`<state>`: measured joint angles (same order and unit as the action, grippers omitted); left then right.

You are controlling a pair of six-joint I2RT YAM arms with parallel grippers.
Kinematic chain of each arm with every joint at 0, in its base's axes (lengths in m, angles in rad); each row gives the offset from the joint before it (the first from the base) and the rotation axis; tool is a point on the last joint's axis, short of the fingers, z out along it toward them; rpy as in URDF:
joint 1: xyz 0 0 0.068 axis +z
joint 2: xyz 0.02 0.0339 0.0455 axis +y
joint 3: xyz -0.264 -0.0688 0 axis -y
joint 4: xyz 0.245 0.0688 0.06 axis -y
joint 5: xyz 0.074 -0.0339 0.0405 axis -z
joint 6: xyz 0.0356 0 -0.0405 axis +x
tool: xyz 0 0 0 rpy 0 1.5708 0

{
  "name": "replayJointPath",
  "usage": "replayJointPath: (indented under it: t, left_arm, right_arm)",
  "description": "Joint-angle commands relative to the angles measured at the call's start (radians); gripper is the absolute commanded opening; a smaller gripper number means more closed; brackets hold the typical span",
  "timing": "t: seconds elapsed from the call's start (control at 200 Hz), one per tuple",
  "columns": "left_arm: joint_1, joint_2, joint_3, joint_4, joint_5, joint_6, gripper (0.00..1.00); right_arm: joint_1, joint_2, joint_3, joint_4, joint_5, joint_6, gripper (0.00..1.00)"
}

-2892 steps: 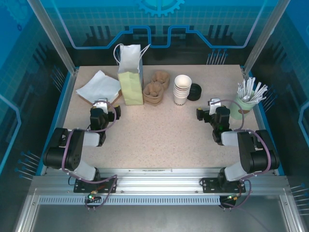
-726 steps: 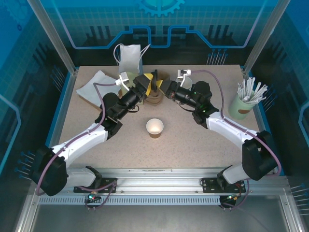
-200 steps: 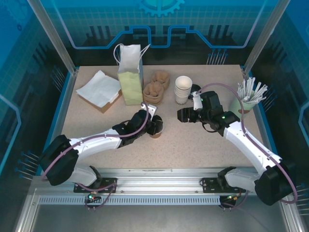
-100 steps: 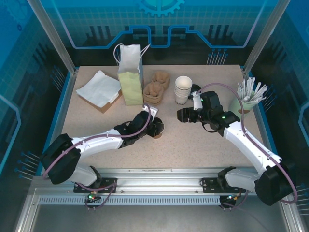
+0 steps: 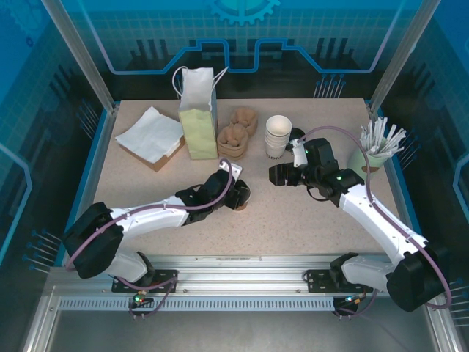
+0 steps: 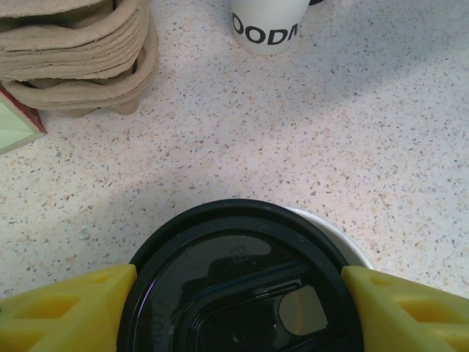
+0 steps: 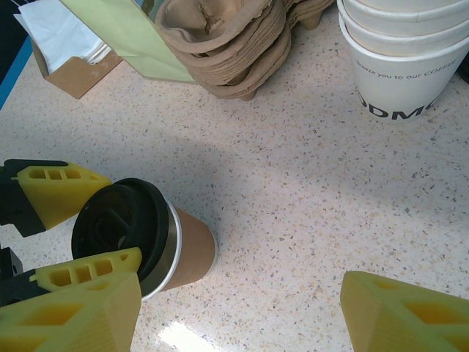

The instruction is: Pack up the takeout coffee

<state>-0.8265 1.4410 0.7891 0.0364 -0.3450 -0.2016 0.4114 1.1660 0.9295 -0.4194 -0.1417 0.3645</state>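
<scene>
1. Beige and speckled, the table has a blue edge along its left and right sides. An aluminium rail at its near edge carries both arm bases.
2. Blue translucent panels, printed with a grid and circuit-style lines, wall the cell. Slanted aluminium posts rise at the table's back corners.
3. The takeout coffee stands upright near the middle of the table. It has a brown paper body, a white rim and a black lid on top, and the left wrist view shows the lid's sip hole.
4. The left gripper reaches the coffee from the left. Its yellow fingers sit against opposite sides of the lid's rim, opening.
5. The right gripper hangs to the right of the coffee, apart from it. Its jaws are wide, with bare table between its fingers.
6. A stack of moulded pulp carriers sits just behind the coffee, with a second stack farther back.
7. A paper bag, pale green on its front and white at its top, stands upright just left of the carriers, with its handles up.
8. A stack of white cups with dark lettering stands right of the carriers, behind the right gripper. A loose black lid shows beside it, partly hidden by the right wrist.
9. White napkins lie on a brown cardboard holder at the back left.
10. A pale green cup of white sticks stands near the right edge, beyond the right arm.
</scene>
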Motion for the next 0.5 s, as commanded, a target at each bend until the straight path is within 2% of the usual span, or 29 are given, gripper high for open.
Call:
replayJointPath:
  t: [0.0,0.495]
  left_arm:
    - [-0.015,0.003,0.04,-0.027,-0.031,0.031,0.7]
    - [-0.028,0.031,0.047,-0.017,-0.013,0.04,0.71]
  right_arm:
    - [-0.004,-0.011,0.012,-0.018,-0.012,-0.011,0.73]
    - [-0.004,-0.014,0.009,-0.021,-0.011,-0.009,0.74]
